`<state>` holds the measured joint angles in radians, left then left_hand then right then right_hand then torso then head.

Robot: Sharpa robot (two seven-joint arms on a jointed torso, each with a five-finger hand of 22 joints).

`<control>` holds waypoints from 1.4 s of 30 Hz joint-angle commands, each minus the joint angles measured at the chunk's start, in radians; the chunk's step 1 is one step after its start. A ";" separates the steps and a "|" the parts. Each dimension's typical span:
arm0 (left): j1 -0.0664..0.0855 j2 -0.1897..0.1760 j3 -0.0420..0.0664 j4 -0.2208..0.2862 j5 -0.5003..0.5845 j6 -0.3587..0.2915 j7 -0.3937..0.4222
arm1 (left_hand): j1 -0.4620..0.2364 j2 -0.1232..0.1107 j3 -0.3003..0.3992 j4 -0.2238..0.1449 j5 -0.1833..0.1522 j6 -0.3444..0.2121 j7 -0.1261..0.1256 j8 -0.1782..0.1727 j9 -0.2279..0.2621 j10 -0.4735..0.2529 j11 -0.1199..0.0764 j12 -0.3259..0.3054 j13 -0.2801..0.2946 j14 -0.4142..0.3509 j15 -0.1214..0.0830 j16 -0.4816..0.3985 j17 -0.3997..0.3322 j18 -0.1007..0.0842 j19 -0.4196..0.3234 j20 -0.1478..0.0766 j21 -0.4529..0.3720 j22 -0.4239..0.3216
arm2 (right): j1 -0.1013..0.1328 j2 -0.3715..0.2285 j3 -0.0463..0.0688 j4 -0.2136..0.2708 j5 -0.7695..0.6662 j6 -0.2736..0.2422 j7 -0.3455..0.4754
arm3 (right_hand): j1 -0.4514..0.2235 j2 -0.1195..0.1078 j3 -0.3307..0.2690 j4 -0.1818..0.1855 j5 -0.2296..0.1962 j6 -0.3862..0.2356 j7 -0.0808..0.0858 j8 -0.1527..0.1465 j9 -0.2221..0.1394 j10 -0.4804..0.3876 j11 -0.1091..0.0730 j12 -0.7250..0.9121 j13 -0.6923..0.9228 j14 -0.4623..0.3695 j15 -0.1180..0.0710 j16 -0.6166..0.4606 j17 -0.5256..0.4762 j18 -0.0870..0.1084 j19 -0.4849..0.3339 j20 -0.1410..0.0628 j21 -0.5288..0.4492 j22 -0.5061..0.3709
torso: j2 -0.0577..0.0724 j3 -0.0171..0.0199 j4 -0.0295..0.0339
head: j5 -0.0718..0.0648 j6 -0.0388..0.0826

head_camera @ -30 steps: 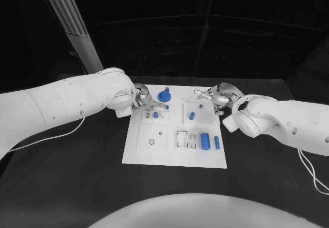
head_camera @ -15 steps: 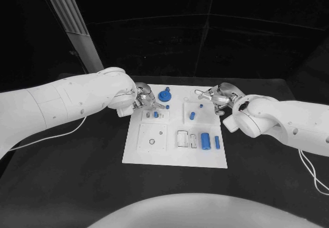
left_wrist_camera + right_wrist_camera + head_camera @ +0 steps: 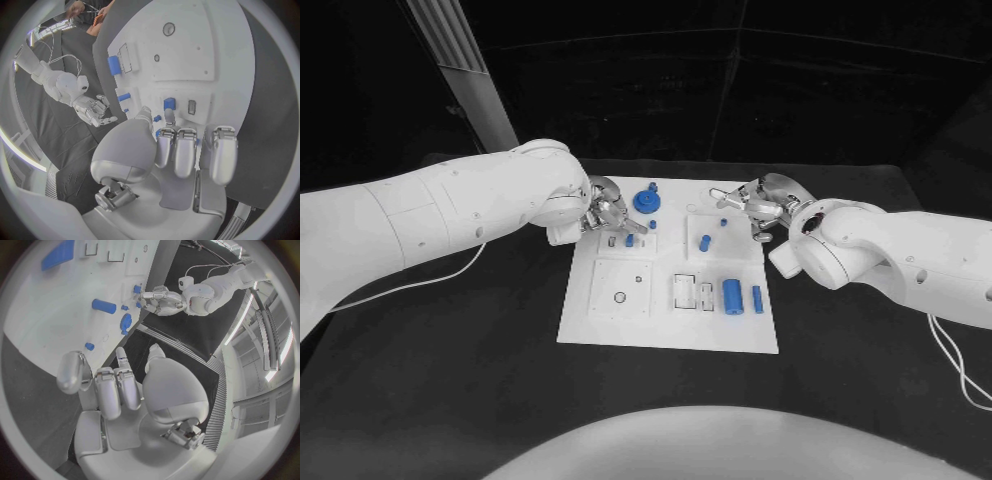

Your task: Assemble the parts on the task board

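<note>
The task board (image 3: 669,318) lies on the black surface (image 3: 473,340), the left hand (image 3: 609,212) empty near the small blue parts (image 3: 629,240), the right hand (image 3: 756,209) empty with fingers apart.

board (image 3: 596,325): middle of table (image 3: 459,380); left hand (image 3: 607,212) over its far left part; right hand (image 3: 751,208) at far right edge
round part (image 3: 646,202): far side; two cylinders (image 3: 731,296): near right

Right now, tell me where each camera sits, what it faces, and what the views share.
Head view: on the robot's head, looking down at the white rectangular task board; both white arms enter.
Left wrist view: behind the silver left hand, facing the board.
Right wrist view: behind the silver right hand, facing the board.
Shared: all show the board, its small blue parts and both hands.
</note>
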<state>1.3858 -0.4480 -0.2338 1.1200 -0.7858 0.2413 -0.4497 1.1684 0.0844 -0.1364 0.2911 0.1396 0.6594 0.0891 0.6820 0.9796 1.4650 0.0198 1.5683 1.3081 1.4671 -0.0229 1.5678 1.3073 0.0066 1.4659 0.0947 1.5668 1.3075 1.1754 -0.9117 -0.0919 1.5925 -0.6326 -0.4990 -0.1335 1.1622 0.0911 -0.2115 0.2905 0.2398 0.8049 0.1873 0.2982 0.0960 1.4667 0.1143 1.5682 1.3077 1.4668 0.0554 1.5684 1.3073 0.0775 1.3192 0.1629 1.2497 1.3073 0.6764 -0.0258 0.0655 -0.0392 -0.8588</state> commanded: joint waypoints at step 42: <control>0.114 -0.106 0.000 -0.041 -0.002 0.065 0.043 | -0.048 0.021 -0.094 0.002 0.080 0.038 -0.007 -0.010 -0.039 0.106 0.002 0.002 0.263 0.104 0.001 0.003 0.263 -0.007 0.105 0.001 0.004 0.263 | 0.001 -0.003 0.001 0.003 -0.003 -0.043 0.051 | 0.020 0.013 -0.005 -0.002 0.009 -0.011 0.000 0.010 0.002 0.104 -0.001 0.003 0.263 0.104 -0.005 0.002 0.263 0.011 0.002 -0.003 -0.002 0.094 | 0.000 -0.0008 0.0004 | 0.039 0.027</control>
<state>1.4984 -0.5570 -0.2342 1.0863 -0.7864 0.2217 -0.3529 1.1224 0.0997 -0.2257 0.2922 0.2129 0.6900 0.0837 0.6768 0.9417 1.4650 0.0198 1.5683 1.3081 1.4670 -0.0230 1.5678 1.3073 0.0066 1.4659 0.0947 1.5668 1.3075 1.1752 -0.9148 -0.0918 1.5932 -0.6327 -0.5317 -0.0948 1.1741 0.1030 -0.2115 0.2905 0.2439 0.7980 0.1875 0.3021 0.0968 1.4667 0.1143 1.5682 1.3076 1.4669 0.0554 1.5684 1.3073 0.0774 1.3192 0.1629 1.2497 1.3073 0.6761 -0.0260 0.0655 -0.0008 -0.8326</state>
